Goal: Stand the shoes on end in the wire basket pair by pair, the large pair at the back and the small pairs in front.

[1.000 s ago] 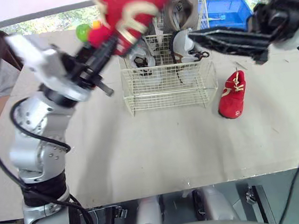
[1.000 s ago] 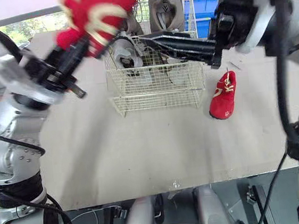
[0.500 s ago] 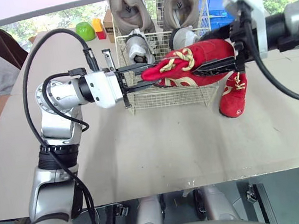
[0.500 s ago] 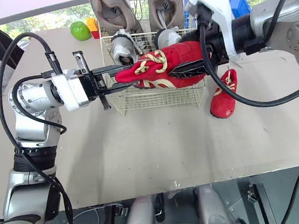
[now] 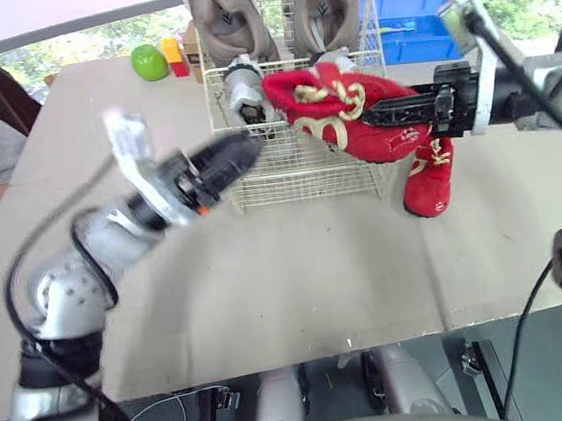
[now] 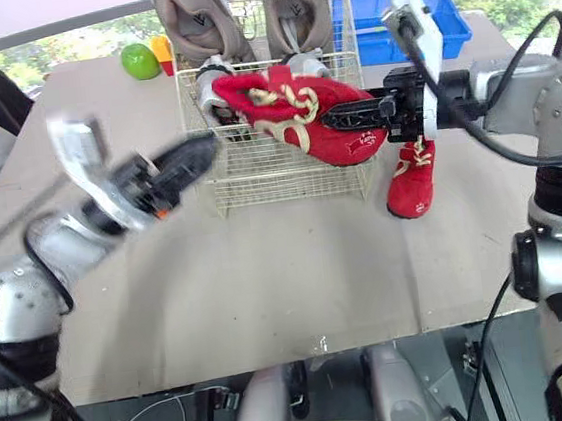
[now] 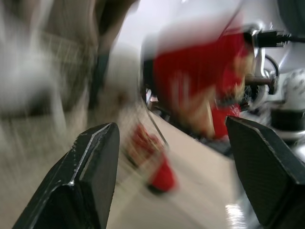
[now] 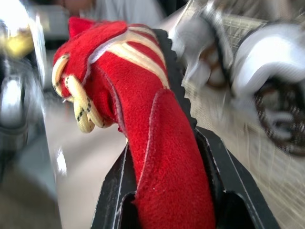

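Over table [image 5: 297,269], outstretched right gripper [image 6: 332,117] clamps red shoe [image 5: 337,124] at wire basket [image 5: 298,179]; blurred left gripper [image 7: 170,123] seems spread.

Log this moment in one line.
right tool shut on red shoe at wire basket front | left tool open, apart | second red shoe on table beside basket

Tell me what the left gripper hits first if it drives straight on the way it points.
Most likely the red shoe clamped in the right gripper: the open left gripper aims along the front of the wire basket toward it. Depth is unclear, so it might graze the basket first.
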Controlling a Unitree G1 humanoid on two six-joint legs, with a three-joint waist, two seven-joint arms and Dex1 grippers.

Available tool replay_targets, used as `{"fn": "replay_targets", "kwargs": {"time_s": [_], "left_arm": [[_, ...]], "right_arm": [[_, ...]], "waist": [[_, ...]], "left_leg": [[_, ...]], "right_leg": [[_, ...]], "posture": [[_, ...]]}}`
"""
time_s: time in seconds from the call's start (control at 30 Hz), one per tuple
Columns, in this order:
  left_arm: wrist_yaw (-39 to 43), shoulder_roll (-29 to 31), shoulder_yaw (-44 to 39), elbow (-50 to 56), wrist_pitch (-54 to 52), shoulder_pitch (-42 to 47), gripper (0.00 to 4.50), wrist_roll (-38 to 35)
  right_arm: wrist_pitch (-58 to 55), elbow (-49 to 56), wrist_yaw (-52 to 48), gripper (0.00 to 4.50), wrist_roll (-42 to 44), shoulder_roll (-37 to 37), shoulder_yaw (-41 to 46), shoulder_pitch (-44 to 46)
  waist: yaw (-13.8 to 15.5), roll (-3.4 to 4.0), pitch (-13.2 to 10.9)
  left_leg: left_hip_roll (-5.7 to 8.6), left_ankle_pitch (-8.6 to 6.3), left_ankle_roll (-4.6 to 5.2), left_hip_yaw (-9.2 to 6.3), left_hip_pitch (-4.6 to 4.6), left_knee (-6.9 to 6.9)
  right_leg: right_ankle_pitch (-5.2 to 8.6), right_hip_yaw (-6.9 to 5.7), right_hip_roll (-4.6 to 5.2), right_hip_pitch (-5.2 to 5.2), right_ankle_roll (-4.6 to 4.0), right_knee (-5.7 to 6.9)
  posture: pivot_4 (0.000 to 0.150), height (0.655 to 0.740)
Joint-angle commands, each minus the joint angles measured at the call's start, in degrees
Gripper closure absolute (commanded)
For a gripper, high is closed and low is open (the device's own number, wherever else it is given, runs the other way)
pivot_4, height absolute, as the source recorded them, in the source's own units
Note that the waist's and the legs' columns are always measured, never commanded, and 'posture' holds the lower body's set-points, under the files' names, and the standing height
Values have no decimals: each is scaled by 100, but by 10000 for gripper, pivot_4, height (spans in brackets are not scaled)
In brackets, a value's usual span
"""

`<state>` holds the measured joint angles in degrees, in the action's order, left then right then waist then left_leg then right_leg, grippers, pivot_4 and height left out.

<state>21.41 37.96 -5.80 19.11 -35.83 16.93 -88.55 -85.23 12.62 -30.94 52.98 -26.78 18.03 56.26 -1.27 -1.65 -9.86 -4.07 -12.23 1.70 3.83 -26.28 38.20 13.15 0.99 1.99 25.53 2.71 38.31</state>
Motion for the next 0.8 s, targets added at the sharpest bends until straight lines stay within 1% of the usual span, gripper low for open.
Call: {"fn": "replay_targets", "kwargs": {"time_s": [0.03,0.1,0.17,0.2,0.33,0.4,0.43,0.47,0.5,0.6,0.67,0.7,0.8], "left_arm": [[-1331,-536,198,706,-3,22,8768,-595],[-1810,-957,354,789,56,83,8768,-509],[-2166,-1348,373,718,152,265,8768,-504],[-2275,-1451,368,652,138,355,8768,-475],[-2423,-1578,279,437,-39,557,8768,-391],[-2366,-1598,263,259,-104,739,8768,-339],[-2302,-1628,283,203,-152,821,13956,-345],[-2273,-1657,300,174,-199,877,16823,-363],[-2266,-1682,300,161,-237,911,20933,-389],[-2200,-1686,228,146,-341,945,35474,-407],[-2071,-1603,174,88,-436,978,42130,-309],[-1996,-1570,131,59,-473,1012,42933,-294],[-1652,-1354,-31,26,-566,1133,42937,-118]], "right_arm": [[-148,830,1109,39569,350,836,886,-146],[-230,1133,1561,39580,441,1286,1090,-263],[-308,1437,1838,39584,491,1539,1079,-457],[-341,1551,1956,39586,541,1625,1084,-528],[-444,1771,2285,39703,773,1819,1140,-643],[-505,1888,2382,39706,901,1868,1065,-758],[-518,1938,2408,39708,982,1883,1026,-819],[-509,1968,2450,39716,1046,1895,1003,-863],[-494,1983,2504,39732,1094,1911,994,-893],[-418,1965,2633,39741,1381,1929,1011,-963],[-381,1924,2795,39750,1525,1965,1022,-1010],[-347,1918,2847,39752,1634,1957,1003,-1050],[-131,1983,2837,39755,1953,1801,902,-1186]], "waist": [[61,-2,0],[99,7,5],[126,7,5],[132,6,6],[99,8,7],[79,8,8],[67,8,8],[64,8,8],[61,9,8],[45,9,8],[45,9,8],[46,9,8],[46,9,8]], "left_leg": [[0,0,0,-8,-8,11],[17,0,0,3,-7,15],[51,1,1,14,-3,22],[54,2,1,13,-2,23],[63,2,2,11,6,24],[66,2,2,11,11,21],[66,2,2,8,12,19],[66,2,2,5,13,18],[66,2,2,4,13,17],[66,2,2,8,14,17],[66,2,2,7,15,16],[66,2,2,5,15,16],[66,2,2,6,16,15]], "right_leg": [[-1,-6,-4,1,-1,3],[-2,-5,-1,-3,-1,12],[-2,-4,3,-9,-1,18],[-2,-2,3,-10,-1,17],[-2,5,1,-12,-1,21],[-2,8,2,-12,-1,25],[-2,6,1,-12,-1,25],[-1,5,-1,-13,-1,25],[-1,4,-1,-13,-1,25],[-1,9,0,-13,-1,25],[-1,8,0,-13,-1,25],[-1,7,-1,-13,-1,25],[-1,7,-1,-14,-1,24]], "posture": [[1500,7400],[1500,7400],[1500,7400],[1500,7400],[1500,7400],[1500,7400],[1500,7400],[1500,7400],[1500,7400],[1500,7400],[1500,7400],[1500,7400],[1500,7400]]}}
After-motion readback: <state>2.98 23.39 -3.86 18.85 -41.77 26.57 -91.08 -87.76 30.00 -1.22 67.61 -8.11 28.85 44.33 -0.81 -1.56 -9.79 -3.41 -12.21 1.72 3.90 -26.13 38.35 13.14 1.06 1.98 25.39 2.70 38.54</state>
